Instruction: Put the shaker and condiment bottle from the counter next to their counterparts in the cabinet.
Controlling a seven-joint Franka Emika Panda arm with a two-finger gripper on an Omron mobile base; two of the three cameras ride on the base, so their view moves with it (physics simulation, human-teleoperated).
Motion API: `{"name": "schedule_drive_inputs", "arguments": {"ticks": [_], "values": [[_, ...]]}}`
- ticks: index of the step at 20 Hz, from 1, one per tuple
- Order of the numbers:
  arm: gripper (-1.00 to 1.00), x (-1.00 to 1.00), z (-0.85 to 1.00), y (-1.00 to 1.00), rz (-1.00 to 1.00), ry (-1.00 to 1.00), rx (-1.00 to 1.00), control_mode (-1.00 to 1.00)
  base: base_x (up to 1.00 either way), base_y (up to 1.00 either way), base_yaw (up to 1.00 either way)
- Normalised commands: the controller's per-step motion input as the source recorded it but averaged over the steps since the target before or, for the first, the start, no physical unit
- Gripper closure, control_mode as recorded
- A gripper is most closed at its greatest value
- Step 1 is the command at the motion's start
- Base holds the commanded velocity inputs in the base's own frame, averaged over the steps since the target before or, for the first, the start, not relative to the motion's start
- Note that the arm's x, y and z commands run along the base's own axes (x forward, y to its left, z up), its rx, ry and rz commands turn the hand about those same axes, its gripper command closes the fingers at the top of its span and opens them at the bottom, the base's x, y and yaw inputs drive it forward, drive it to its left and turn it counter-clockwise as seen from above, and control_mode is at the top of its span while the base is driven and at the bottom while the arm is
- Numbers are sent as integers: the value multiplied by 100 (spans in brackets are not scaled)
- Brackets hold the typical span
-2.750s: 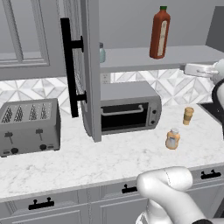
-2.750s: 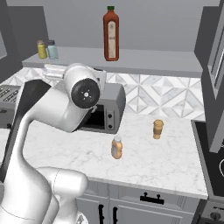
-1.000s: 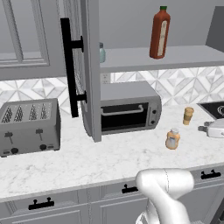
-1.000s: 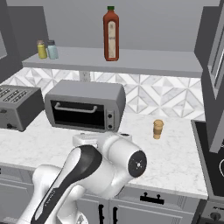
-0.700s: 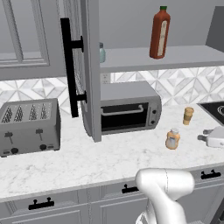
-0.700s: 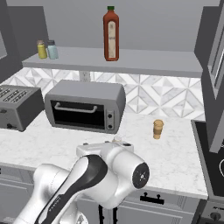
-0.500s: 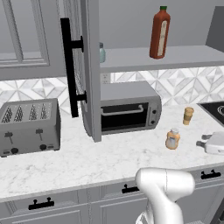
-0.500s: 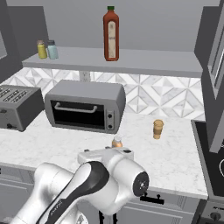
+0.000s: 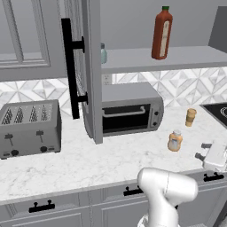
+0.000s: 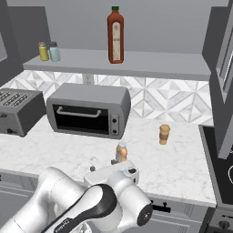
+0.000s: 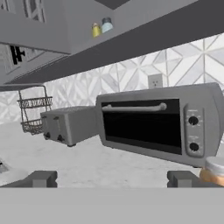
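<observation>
Low at the right edge of the left base view, the claw hangs with its jaws wide apart and nothing between them, just over the desk. The condiment bottle stands near it, before the toaster oven. The shaker sits on the counter, right of the toaster oven.

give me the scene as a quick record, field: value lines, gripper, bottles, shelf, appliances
gripper: open gripper, low over the counter, holding nothing
condiment bottle: small orange bottle upright on the counter, in front of the toaster oven
tan cylinder: upright on the counter, right of the toaster oven
cabinet shelf: tall red bottle; yellow jar beside teal shaker
cabinet door: open
toaster: left on the counter
</observation>
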Motion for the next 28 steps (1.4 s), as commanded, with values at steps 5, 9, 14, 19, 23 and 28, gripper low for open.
{"name": "schedule_drive_inputs", "arguments": {"ticks": [5,9,14,19,23,28], "values": [[-100,33,-2,-8,0,-3,0,-100,0,0,0],[-100,17,-5,-37,0,0,0,-100,0,0,0],[-100,7,-15,-49,0,0,0,-100,0,0,0],[-100,38,-2,-13,0,0,0,-100,0,0,0],[-100,28,-26,-8,0,0,0,-100,0,0,0],[-100,18,-32,-8,0,0,0,-100,0,0,0]]}}
